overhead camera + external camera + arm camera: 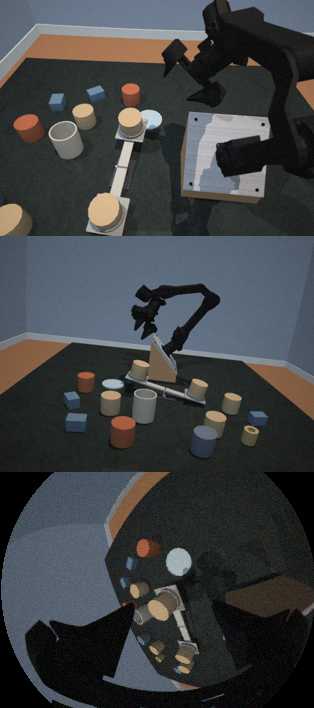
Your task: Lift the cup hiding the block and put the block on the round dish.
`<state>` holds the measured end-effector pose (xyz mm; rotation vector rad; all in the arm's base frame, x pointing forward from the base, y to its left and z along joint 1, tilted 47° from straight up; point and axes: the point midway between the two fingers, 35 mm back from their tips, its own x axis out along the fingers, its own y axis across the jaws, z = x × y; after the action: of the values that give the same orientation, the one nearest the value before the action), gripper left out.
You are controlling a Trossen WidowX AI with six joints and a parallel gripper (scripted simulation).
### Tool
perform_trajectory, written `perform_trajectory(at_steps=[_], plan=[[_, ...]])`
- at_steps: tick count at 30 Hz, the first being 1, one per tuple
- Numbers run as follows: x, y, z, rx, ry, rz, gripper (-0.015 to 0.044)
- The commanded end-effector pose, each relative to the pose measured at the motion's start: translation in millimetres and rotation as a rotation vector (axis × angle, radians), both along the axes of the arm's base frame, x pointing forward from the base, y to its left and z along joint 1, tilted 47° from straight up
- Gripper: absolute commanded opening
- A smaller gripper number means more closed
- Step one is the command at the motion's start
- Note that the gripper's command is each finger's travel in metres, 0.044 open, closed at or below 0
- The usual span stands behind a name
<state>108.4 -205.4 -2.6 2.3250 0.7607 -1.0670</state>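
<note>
The balance is tilted. A tan cup stands upside down on its raised end, beside the dish. A matching tan cup stands on its low end. No block shows under either cup; what they cover is hidden. The pale blue round dish is bare, just beyond the raised end. My gripper is wide open and empty, high above the table and well clear of both cups.
Near the balance stand a hollow grey cup, a tan cylinder and orange cylinders. Blue blocks, a dark blue cylinder and a yellow ring-like cylinder stand farther out. The arm's wedge base stands beside the balance.
</note>
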Motion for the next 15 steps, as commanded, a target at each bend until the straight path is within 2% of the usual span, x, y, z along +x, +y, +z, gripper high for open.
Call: perform_trajectory(at_steps=[1, 15], plan=[[6, 6, 10, -0.071, -0.068, 0.106, 0.044], [22, 29, 42, -0.323, -0.291, 0.446, 0.044]])
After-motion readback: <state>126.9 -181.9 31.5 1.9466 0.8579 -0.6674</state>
